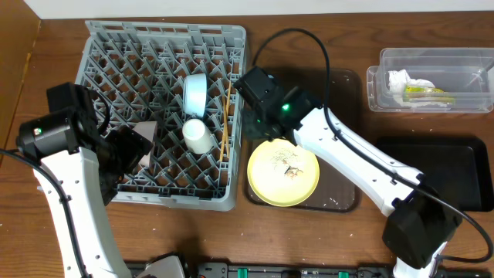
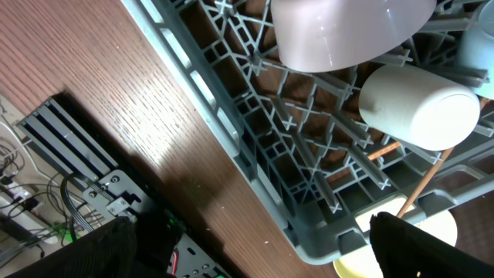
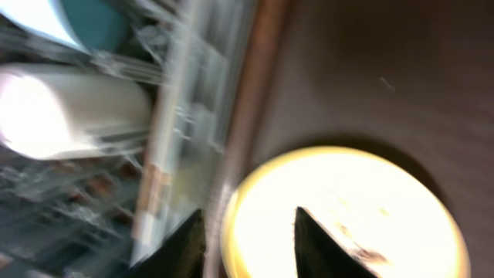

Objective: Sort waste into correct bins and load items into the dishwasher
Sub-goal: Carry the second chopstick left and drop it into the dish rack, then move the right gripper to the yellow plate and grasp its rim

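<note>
Two bowls, cup [image 1: 198, 135], chopsticks [image 1: 226, 116] sitting in rack [image 1: 166, 29]; napkin [image 1: 401, 79] in tub [image 1: 386, 99]. Plate [image 3: 347, 208], crumbs [image 1: 292, 171] waiting under right tool [image 3: 248, 232], hovering part-open, empty. Left tool [image 2: 258, 255] gaping wide.

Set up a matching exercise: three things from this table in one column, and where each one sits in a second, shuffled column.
Things:
1. large yellow plate
2. cream cup
3. crumpled white paper napkin

Places:
A. in the clear rectangular plastic tub
B. in the grey plastic dish rack
C. on the dark brown serving tray

Pairs: 1-C, 2-B, 3-A
</note>
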You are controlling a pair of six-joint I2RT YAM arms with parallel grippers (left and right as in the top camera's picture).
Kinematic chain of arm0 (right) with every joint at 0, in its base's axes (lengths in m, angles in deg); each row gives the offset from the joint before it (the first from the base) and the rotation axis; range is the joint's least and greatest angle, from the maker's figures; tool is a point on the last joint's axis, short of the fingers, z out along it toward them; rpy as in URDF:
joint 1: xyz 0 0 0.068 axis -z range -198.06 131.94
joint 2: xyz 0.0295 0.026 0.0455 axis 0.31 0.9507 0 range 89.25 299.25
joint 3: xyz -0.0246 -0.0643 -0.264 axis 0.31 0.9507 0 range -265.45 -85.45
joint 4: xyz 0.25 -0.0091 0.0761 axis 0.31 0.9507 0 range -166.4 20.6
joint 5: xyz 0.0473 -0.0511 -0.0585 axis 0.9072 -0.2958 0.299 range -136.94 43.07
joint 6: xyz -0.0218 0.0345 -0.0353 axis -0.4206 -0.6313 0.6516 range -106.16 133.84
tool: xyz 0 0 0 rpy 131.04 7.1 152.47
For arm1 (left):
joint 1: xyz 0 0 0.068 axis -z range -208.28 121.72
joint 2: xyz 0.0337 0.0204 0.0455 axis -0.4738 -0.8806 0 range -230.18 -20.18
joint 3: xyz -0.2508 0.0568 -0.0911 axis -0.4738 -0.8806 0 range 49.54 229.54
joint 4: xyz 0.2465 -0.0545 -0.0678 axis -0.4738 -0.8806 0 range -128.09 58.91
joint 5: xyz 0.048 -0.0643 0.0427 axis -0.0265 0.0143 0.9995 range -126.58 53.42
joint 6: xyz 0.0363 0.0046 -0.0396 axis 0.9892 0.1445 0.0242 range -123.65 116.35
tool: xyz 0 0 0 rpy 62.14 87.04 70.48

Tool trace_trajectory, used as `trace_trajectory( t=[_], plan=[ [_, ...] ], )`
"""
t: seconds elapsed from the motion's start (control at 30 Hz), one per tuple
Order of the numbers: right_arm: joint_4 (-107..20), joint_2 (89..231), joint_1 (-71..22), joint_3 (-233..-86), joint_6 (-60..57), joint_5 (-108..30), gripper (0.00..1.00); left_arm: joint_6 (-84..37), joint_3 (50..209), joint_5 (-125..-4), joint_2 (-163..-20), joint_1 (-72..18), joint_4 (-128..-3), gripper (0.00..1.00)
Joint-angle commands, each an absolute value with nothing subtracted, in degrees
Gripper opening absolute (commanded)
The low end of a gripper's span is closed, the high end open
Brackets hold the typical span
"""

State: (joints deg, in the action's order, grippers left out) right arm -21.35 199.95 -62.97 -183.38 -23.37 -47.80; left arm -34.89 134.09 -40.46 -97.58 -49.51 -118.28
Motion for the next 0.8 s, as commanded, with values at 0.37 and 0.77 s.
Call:
trace_trajectory(
  t=[0.37, 0.77],
  plan=[
    [-8.8, 200.0, -58.3, -178.8, -14.7, -54.6, 0.22, -34.3, 134.1, -39.5, -97.5, -49.8, -118.6, 0.98],
    [-22.3, 200.0, -49.4, -165.7, -14.4, -41.5, 0.01, -34.3, 134.1, -39.5, -97.5, -49.8, -118.6, 0.98]
  ],
)
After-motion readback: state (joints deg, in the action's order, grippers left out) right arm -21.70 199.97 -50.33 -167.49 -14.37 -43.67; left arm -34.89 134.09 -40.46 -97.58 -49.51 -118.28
